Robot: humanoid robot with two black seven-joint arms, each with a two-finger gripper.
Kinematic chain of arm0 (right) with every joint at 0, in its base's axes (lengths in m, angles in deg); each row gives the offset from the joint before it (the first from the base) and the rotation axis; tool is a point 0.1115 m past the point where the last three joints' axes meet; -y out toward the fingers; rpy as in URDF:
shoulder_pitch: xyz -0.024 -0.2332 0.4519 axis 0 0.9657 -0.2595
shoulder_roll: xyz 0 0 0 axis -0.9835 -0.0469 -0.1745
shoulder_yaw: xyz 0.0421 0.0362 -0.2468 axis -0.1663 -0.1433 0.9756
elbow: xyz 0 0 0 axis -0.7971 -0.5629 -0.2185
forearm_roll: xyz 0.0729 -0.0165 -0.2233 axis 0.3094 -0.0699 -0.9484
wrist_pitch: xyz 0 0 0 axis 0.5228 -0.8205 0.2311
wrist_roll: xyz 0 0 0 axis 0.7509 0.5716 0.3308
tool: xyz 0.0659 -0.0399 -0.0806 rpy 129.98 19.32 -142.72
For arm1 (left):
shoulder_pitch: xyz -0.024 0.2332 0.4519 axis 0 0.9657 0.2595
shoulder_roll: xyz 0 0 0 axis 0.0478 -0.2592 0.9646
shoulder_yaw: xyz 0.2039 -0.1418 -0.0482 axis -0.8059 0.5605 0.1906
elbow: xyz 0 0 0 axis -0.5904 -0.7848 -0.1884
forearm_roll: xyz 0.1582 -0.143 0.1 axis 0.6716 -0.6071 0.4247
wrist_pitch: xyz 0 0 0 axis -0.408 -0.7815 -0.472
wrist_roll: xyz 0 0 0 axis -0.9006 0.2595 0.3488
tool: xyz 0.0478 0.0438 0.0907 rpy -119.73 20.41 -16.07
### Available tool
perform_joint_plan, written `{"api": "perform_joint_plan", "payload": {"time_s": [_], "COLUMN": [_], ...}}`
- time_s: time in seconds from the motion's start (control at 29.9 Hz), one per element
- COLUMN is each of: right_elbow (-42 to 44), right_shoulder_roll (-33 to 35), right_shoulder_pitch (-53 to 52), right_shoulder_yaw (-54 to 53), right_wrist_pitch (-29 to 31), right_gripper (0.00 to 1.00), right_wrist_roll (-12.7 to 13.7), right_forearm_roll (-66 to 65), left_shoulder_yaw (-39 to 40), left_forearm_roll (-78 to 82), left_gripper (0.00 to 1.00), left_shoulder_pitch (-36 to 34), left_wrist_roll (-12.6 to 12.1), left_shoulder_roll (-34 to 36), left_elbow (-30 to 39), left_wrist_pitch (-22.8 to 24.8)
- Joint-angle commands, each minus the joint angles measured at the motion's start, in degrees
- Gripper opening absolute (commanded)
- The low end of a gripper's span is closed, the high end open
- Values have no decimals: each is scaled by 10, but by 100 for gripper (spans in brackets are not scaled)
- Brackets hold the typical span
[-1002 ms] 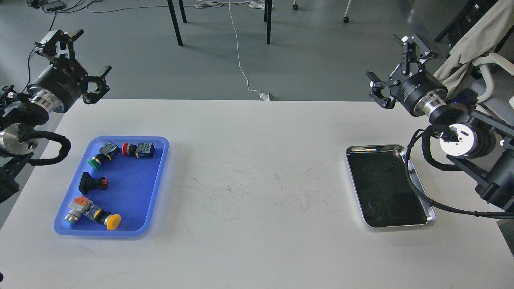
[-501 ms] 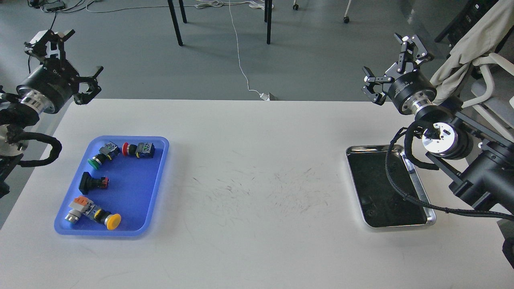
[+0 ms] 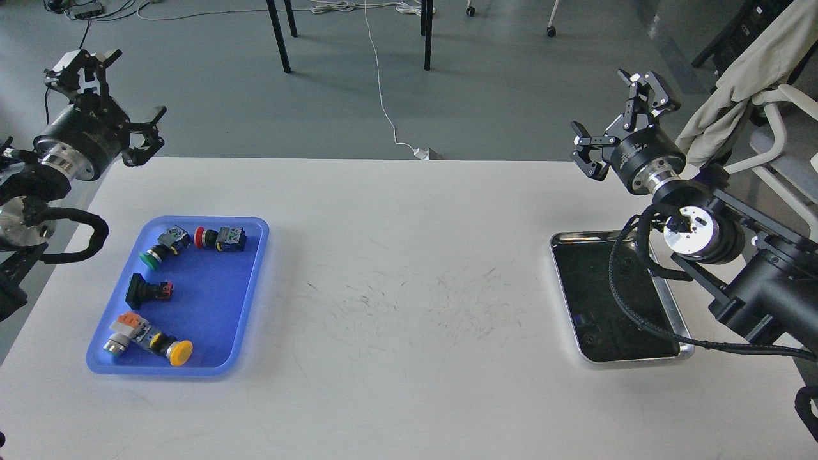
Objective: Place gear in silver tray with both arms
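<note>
On the white scuffed table (image 3: 396,332), the shiny rectangular silver tray (image 3: 684,329) lies empty at my right: rigid, slick metal. Opposite, the blue plastic tray (image 3: 211,306) holds the gear, small hard push-button switches (image 3: 147,338); likely light, best pinched across their blocky bodies. My left gripper (image 3: 112,105) and right gripper (image 3: 617,128) hover with fingers spread, empty.

Left gripper (image 3: 115,92) is held raised at far left, fingers spread wide, nothing gripped. Right gripper (image 3: 617,124) is held raised at far right, fingers likewise spread, empty. Both wrists are angled up and inward.
</note>
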Motion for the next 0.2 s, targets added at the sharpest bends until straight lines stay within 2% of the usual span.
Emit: {"api": "perform_joint_plan", "payload": {"time_s": [0.0,0.17], "right_elbow": [-1,-1], "right_shoulder_roll": [-1,1], "right_shoulder_pitch": [-5,-14], "right_shoulder_yaw": [-3,-2], "right_wrist_pitch": [0,-1], "right_gripper": [100,100], "right_wrist_roll": [0,0], "right_forearm_roll": [0,0], "left_shoulder_yaw": [2,1], "left_forearm_roll": [2,2], "left_gripper": [98,98], "left_shoulder_pitch": [0,0], "left_wrist_roll": [1,1], "left_shoulder_roll": [-12,-13], "left_elbow": [1,4], "left_wrist_pitch": [-24,-29]}}
